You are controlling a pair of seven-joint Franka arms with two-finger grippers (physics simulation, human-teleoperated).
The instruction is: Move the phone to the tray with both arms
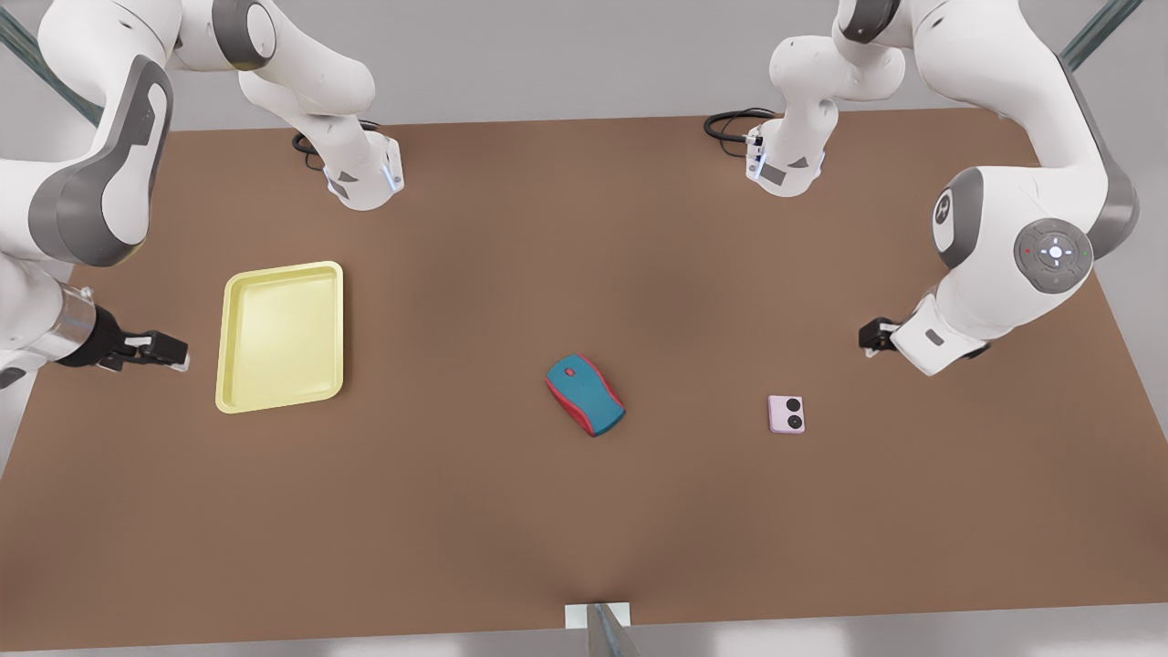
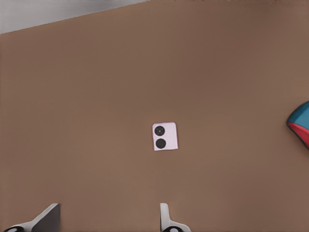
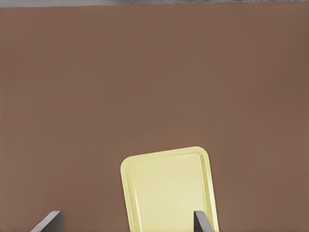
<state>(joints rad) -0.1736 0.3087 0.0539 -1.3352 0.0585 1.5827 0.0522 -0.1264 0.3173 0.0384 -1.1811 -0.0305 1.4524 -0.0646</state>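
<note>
Phone (image 1: 787, 414) flat on brown table (image 1: 456, 511), lenses up, toward the front view's right, at about 3 o'clock from the mouse (image 1: 585, 395) and well apart from it. In the left wrist view, phone (image 2: 165, 137) alone on the table, edge of mouse (image 2: 300, 124) at 3 o'clock of it. Left gripper (image 1: 874, 337) in the air near phone, at about 1 o'clock from it, not touching; fingers (image 2: 46, 218) spread wide, nothing between. Tray (image 1: 281, 335) on the front view's left, empty, well apart from phone, at about 9 o'clock from mouse. Right gripper (image 1: 164, 351) just beside tray at its 9 o'clock, off its rim; fingers (image 3: 49, 222) parted wide in the right wrist view, holding nothing, tray (image 3: 170, 189) ahead of them. Black cables (image 1: 730, 125) coiled at the far table edge by the arm bases.
</note>
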